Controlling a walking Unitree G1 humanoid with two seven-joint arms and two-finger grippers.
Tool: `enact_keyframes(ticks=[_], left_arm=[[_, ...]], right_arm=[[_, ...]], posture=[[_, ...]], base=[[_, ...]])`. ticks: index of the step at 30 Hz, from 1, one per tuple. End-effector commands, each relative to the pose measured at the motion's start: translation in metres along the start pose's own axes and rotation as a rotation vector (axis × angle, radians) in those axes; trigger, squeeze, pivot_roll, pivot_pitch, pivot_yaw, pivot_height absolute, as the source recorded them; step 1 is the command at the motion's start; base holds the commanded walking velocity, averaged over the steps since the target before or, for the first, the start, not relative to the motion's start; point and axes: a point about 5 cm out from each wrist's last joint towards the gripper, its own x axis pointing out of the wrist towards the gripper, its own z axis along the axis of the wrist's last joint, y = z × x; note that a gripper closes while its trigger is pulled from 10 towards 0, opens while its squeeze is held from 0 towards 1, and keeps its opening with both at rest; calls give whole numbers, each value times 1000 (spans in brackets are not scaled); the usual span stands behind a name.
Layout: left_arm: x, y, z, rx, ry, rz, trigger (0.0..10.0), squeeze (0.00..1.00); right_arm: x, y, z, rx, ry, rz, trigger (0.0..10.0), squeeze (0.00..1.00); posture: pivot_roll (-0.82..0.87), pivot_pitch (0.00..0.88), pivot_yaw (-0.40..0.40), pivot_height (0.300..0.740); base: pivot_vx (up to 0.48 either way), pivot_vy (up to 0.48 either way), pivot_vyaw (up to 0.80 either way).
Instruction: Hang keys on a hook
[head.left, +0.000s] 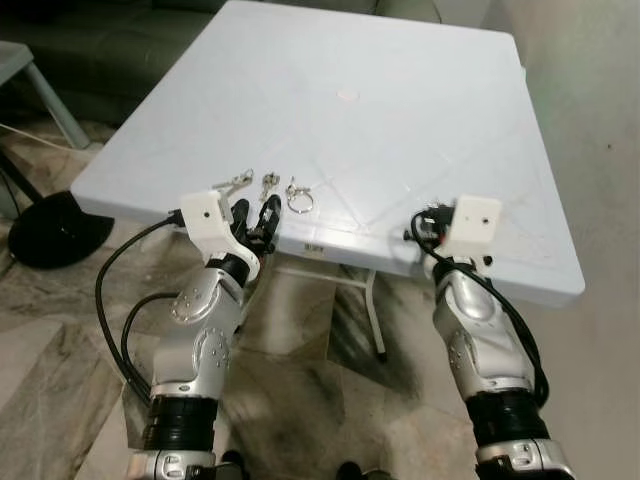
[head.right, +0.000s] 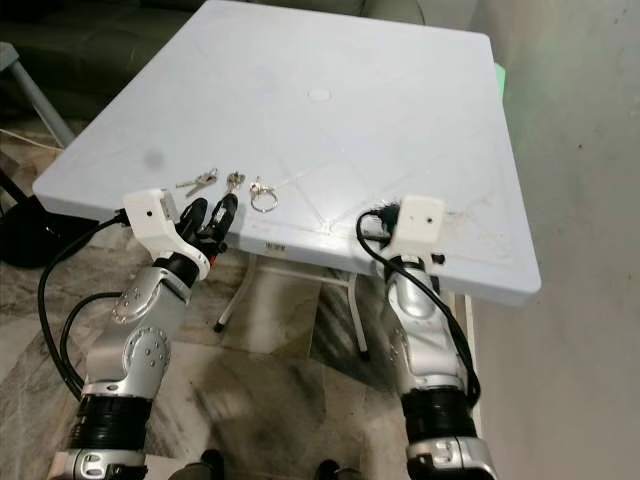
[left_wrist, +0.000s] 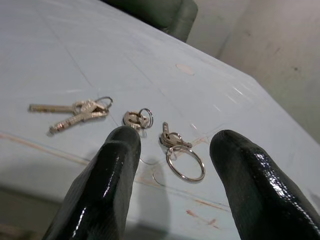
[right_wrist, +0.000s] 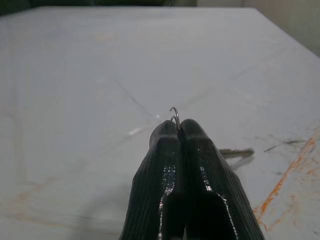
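Note:
Three sets of keys lie near the front left edge of the white table (head.left: 380, 110): a pair of keys (head.left: 232, 182), a small bunch (head.left: 268, 184) and a large ring with a clasp (head.left: 299, 197). My left gripper (head.left: 255, 215) is open at the table's edge just short of them. In the left wrist view its fingers (left_wrist: 107, 175) flank the large ring (left_wrist: 185, 163). My right gripper (right_wrist: 179, 125) is shut over the front right edge, with a thin wire ring (right_wrist: 174, 113) poking out between its tips. A key blade (right_wrist: 236, 151) shows just beside its fingers.
A dark sofa (head.left: 100, 40) stands behind the table's far left. A black round base (head.left: 50, 230) and a grey stool (head.left: 25, 65) are on the floor to the left. White table legs (head.left: 372, 300) stand under the front edge, over marble floor.

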Motion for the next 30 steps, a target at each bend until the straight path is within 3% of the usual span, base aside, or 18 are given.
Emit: enact_keyframes(ticks=[1,9,13,21,30], left_arm=[[-2,2,-5,29,18,4,10000,0],[-9,1,-6,63,24,-35,10000,0],[-20,9,-5,4,0,-37,10000,0],[-42,23,-20,51,42,-22,10000,0],[-48,33,-25,42,70,15,10000,0]], right_arm=[[-2,2,10,48,-27,-8,10000,0],[-20,5,30,112,-169,141,10000,0],[-33,-9,34,104,-221,139,10000,0],[-62,-42,16,24,-180,104,10000,0],[-67,-55,8,-9,-139,51,10000,0]], posture=[[102,140,-36,740],[99,143,-27,740],[87,141,-19,740],[65,134,-8,740],[50,138,-1,740]], base=[[0,0,0],[0,0,0],[0,0,0],[0,0,0],[0,0,0]])
